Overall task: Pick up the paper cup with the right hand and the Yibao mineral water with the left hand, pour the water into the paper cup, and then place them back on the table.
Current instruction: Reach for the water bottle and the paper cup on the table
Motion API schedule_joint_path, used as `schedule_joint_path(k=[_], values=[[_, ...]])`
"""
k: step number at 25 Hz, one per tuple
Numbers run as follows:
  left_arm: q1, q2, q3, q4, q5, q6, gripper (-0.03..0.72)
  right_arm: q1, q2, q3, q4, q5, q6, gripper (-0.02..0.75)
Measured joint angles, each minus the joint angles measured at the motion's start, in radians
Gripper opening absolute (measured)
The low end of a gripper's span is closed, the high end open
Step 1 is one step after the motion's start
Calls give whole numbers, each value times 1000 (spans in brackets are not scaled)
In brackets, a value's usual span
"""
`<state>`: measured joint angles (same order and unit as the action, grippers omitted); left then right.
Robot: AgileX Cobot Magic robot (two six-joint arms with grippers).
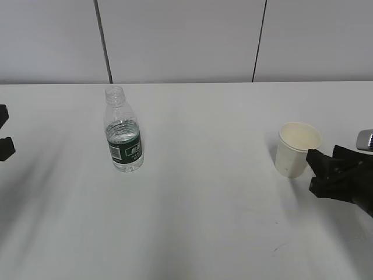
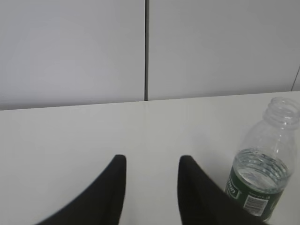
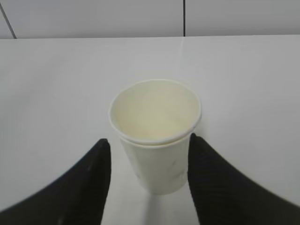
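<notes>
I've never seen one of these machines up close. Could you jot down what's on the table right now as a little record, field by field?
surface: white table
bottle: clear water bottle, green label, no cap, upright, partly full
cup: paper cup, upright, looks empty
left gripper: open, holding nothing, bottle ahead to its right
right gripper: open, aimed at the cup but not yet around it, not closed on it
lifted yet: neither; both stand on the table

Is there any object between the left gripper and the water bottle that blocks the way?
Nothing visible does. In the exterior view, only bare table lies between the left gripper and the Yibao mineral water. In the left wrist view, the bottle stands just beyond the right-hand finger, off to the side of the open jaws.
</notes>
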<state>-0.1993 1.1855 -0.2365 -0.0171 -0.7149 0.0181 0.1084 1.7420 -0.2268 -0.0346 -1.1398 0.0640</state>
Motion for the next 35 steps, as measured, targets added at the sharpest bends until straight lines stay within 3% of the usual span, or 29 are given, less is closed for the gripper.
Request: schedule_joint_path(k=[18,25,35], values=[[0,0,0,0,-15,0,241,0,171,-7,-48,-7,2,430],[0,0,0,0,-15,0,241,0,173,-40,-54,-9,91,647],[0,0,0,0,-15,0,241,0,265,-133,-58,-10,95,670]])
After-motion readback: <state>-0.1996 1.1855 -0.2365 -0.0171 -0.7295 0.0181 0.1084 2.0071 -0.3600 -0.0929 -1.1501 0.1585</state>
